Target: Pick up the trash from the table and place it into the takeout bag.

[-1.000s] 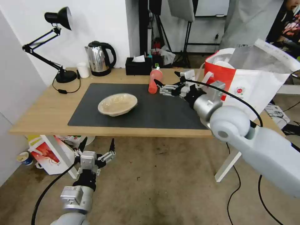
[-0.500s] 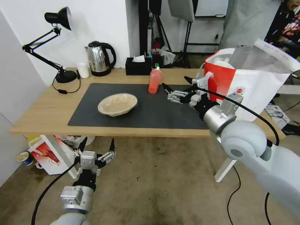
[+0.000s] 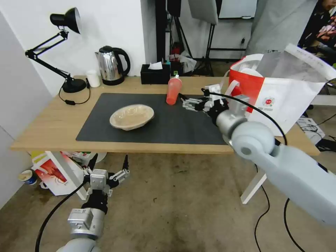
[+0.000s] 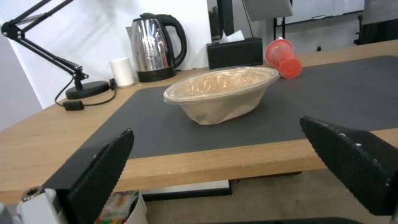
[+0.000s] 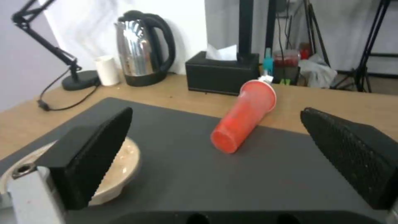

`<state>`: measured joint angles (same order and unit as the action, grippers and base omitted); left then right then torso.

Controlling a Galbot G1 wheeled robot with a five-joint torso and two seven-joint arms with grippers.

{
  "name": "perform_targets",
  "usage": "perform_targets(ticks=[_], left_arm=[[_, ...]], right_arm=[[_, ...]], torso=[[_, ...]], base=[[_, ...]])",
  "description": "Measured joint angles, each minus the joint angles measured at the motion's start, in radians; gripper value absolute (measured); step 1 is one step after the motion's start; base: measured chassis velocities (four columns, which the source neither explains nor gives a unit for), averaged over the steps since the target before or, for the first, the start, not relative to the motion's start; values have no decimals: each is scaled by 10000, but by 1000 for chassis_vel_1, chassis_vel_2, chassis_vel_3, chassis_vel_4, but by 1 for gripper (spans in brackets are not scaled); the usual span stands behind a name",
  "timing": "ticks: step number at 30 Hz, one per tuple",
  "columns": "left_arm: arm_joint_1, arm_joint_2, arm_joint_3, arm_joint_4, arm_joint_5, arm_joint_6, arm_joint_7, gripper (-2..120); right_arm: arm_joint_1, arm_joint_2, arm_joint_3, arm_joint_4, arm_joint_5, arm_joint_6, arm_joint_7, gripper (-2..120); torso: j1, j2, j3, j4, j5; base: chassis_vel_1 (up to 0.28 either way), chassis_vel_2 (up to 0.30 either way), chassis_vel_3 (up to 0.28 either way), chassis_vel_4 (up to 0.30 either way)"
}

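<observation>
We're on the cup (image 3: 173,91) step: it lies tipped over on the mat (image 3: 175,126), lid end toward the tissue box (image 3: 155,74). Our right gripper (image 3: 187,99) hangs just beside it, jaws wide, nothing held. Next move, we judge: close in so the fingers straddle the cup body, then pinch. The dish (image 3: 132,116) sits mid-mat, untouched. The bag (image 3: 280,94) stands open at the table's (image 3: 45,129) right end. Our left gripper (image 3: 106,168) is parked in front of the table, jaws wide.
</observation>
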<state>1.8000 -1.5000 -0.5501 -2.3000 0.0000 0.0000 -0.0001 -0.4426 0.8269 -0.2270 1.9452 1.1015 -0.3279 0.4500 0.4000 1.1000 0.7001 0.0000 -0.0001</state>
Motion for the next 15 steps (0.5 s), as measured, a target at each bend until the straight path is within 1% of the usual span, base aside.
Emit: perform_targets(ticks=[1,3,5,9,15], left_arm=[[0,0,0,0,0,0,0,100],[-1,0,0,0,0,0,0,100],[0,0,1,0,0,0,0,100],[0,0,0,0,0,0,0,100],[-1,0,0,0,0,0,0,100]], right_arm=[[0,0,0,0,0,0,0,100],[242,308,-149,-469,35,-35,7,100],[286,381,-180,-584,38,-50,9,100],[523,849,-436,-1295,47,-108,14,100],[687,1076,-552,-1722,131,-217,58,100]], torso=[[0,0,0,0,0],[0,0,0,1,0],[0,0,0,1,0],[0,0,0,0,0],[0,0,0,-1,0]], base=[[0,0,0,0],[0,0,0,0],[0,0,0,0],[0,0,0,0],[0,0,0,0]])
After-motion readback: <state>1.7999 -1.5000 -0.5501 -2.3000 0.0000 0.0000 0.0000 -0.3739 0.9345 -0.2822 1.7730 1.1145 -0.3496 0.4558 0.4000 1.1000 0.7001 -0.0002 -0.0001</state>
